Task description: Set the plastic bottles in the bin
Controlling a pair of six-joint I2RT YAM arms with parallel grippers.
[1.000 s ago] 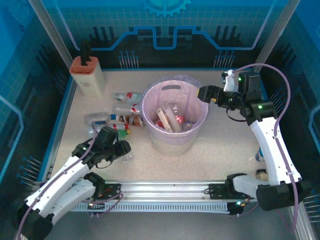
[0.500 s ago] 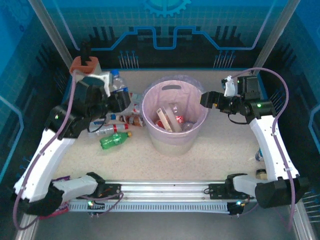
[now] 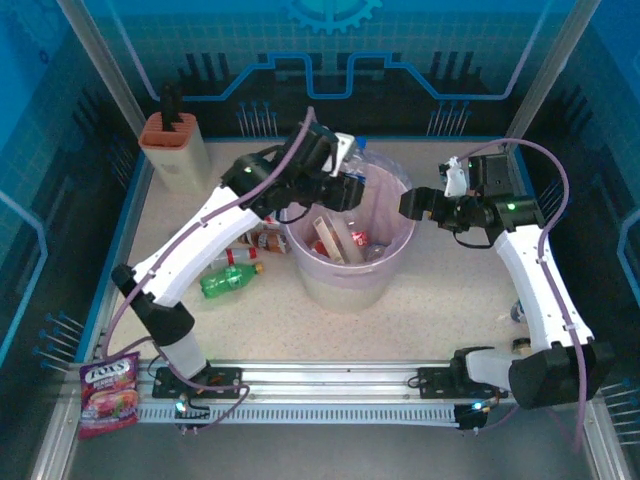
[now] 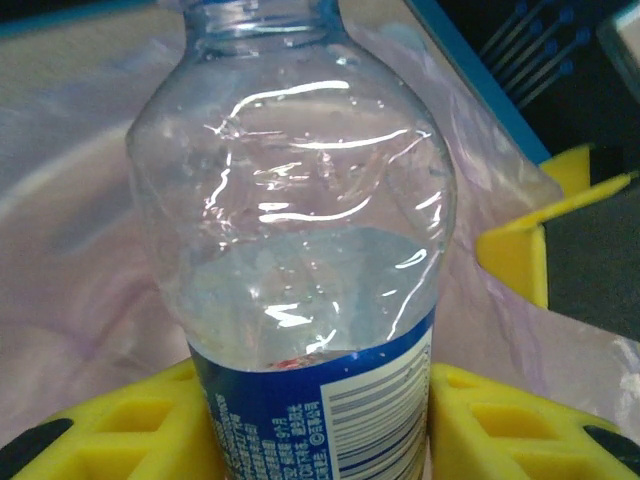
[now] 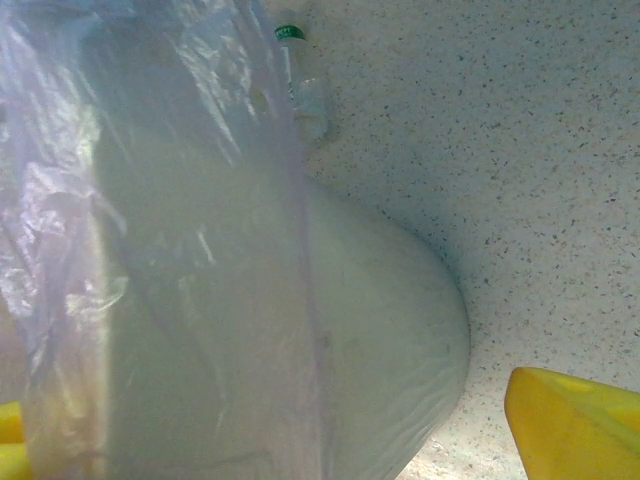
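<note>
The clear bottle (image 4: 300, 250) is pinched by the left gripper (image 4: 315, 430), neck toward the wrist frame's top, above the bin (image 3: 345, 285) rim. The right gripper (image 3: 406, 203) is spread alongside.

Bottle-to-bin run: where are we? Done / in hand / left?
Done: several bottles already lie in the bin. In hand: the left claw grips a clear blue-labelled bottle over the bin's rim, not yet released. Left: at least a green bottle, a red-labelled clear one and amber ones on the table left of the bin. Right claw is open, empty, beside the rim.
</note>
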